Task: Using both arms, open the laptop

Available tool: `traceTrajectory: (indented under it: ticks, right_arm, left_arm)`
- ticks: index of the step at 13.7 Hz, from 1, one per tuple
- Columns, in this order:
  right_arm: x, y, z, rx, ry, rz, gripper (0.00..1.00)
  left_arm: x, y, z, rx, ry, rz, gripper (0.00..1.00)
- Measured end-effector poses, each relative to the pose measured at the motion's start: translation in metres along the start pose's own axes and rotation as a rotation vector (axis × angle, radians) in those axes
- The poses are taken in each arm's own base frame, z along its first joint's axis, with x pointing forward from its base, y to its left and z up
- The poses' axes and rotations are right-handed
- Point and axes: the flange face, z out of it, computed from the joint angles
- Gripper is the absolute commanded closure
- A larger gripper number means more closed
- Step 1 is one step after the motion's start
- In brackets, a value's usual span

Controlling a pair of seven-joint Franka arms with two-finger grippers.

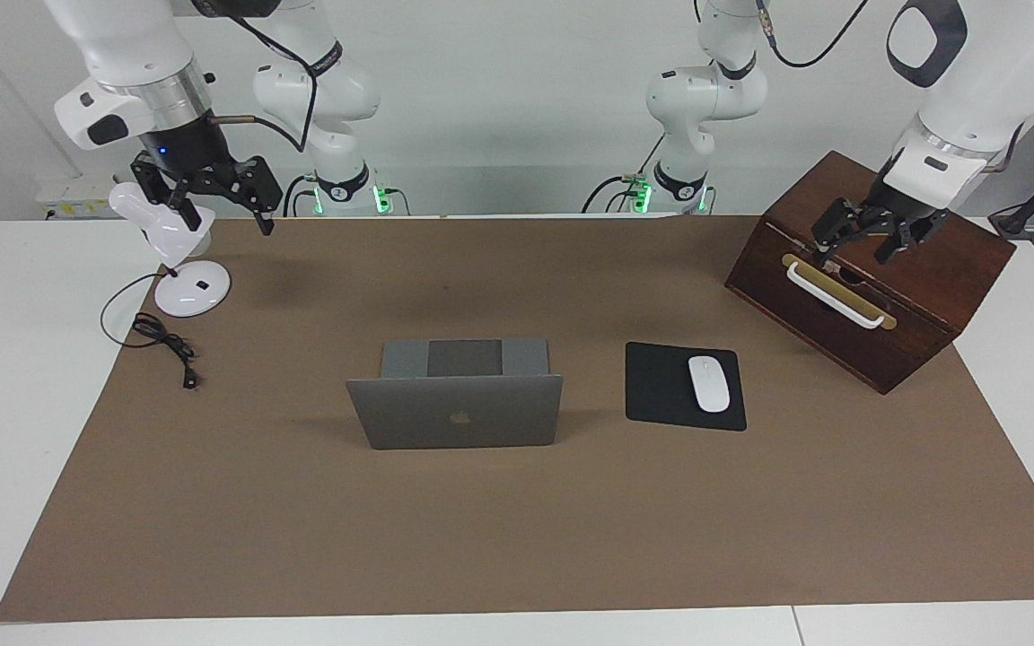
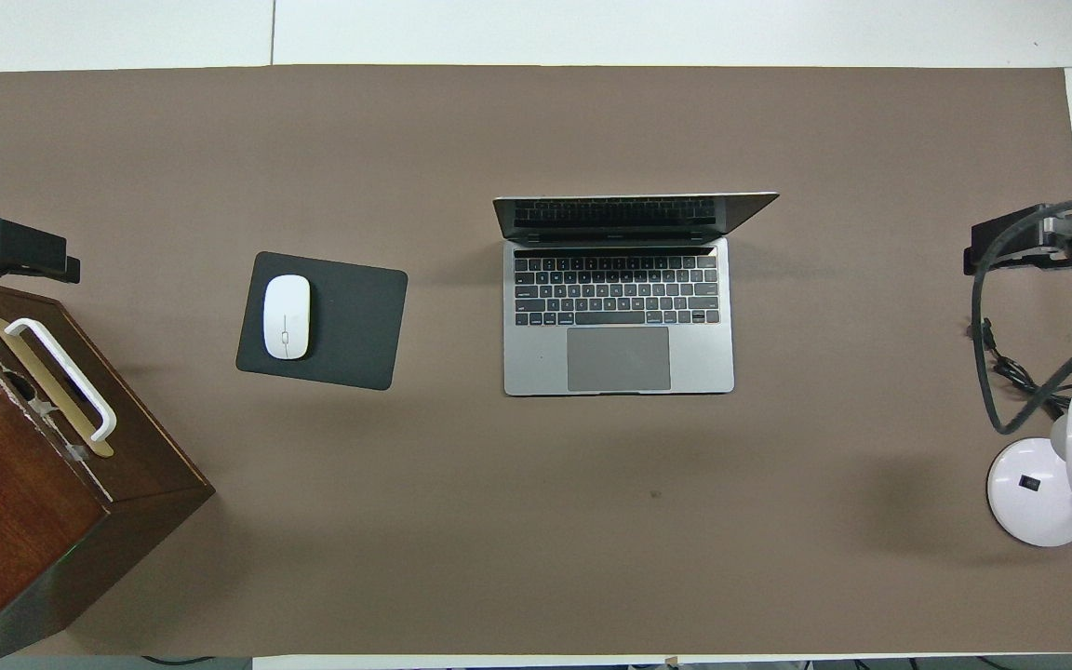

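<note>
The silver-grey laptop point(image 1: 459, 417) stands open in the middle of the brown mat, its lid upright with the apple logo facing away from the robots. In the overhead view its keyboard and trackpad point(image 2: 620, 358) are uncovered. My right gripper point(image 1: 225, 215) is open and empty, up in the air over the mat at the right arm's end; it also shows in the overhead view point(image 2: 1048, 237). My left gripper point(image 1: 854, 254) is open and empty, over the wooden box at the left arm's end, and shows in the overhead view point(image 2: 6, 251). Neither gripper touches the laptop.
A black mouse pad point(image 1: 661, 386) with a white mouse point(image 1: 708, 383) lies beside the laptop toward the left arm's end. A dark wooden box point(image 1: 849, 345) with a white handle stands at that end. A white desk lamp point(image 1: 192, 289) and its black cable point(image 1: 167, 341) are at the right arm's end.
</note>
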Motion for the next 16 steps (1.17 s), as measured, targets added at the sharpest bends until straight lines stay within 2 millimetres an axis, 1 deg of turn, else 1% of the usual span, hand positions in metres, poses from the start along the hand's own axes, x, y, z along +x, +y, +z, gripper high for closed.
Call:
traceTrajectory:
  ticks: [2, 4, 11, 16]
  right_arm:
    - [0.003, 0.009, 0.004, -0.002, -0.006, -0.001, 0.00]
    - [0.004, 0.014, 0.004, -0.002, -0.007, 0.000, 0.00]
    - [0.004, 0.015, 0.004, -0.002, -0.005, -0.015, 0.00]
    - [0.001, 0.021, 0.004, -0.002, -0.009, -0.014, 0.00]
  left_arm:
    - [0.000, -0.003, -0.001, 0.015, 0.001, -0.002, 0.00]
    - [0.000, -0.003, -0.001, 0.022, 0.001, -0.001, 0.00]
    - [0.000, -0.003, -0.001, 0.024, 0.001, -0.001, 0.00]
    - [0.000, -0.004, -0.001, 0.024, 0.002, -0.001, 0.00]
